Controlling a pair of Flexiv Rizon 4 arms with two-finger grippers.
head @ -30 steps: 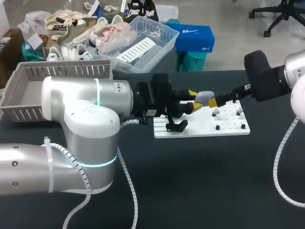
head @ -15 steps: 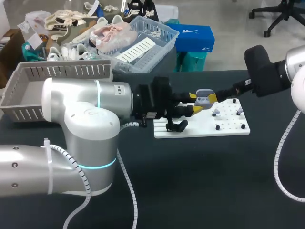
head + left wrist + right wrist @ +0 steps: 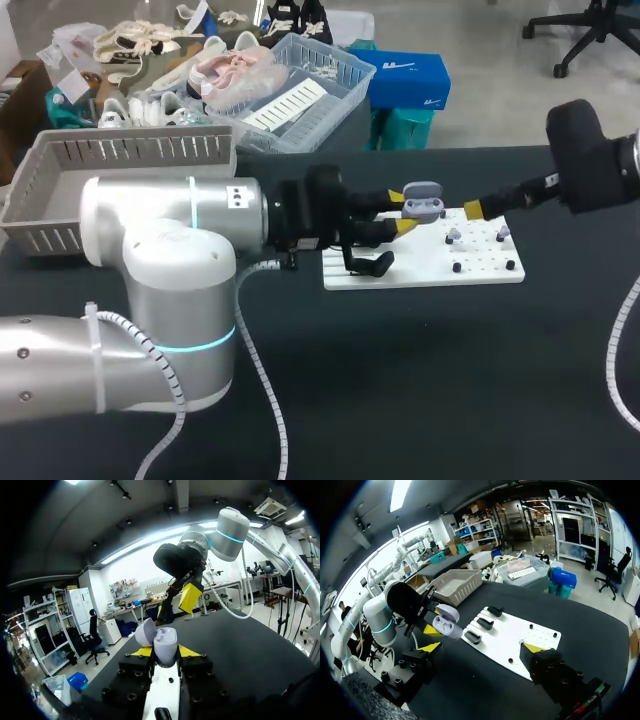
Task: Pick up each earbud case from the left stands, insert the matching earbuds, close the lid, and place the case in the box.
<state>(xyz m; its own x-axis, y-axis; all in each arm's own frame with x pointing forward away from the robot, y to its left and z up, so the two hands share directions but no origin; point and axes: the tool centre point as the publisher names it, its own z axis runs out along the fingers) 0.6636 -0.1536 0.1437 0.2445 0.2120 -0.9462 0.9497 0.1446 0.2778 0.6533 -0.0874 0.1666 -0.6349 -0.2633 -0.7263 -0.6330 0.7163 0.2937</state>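
The case [image 3: 421,204], a lavender shell with its lid [image 3: 422,188] hinged up, hangs in the air above the white board [image 3: 420,272], clamped from both sides between the yellow tips of the left gripper [image 3: 403,211]. In the left wrist view it sits upright between those tips with its open mouth turned away from that arm, which looks chosen to present the wells to the other arm. Whether any buds are already seated in it is too small to tell. The right gripper [image 3: 474,209] is just beside the case on the far side from the left arm, its fingers spread wide with nothing between them. Below, the board carries black stands [image 3: 372,263] on its left part and small buds [image 3: 453,237] on its right part, so the right arm is near both the supply and the held case. The grey box [image 3: 130,150] waits well apart at the table's left, behind the left arm. My guess is that the insertion step is in hand, with closing the lid and boxing not yet done.
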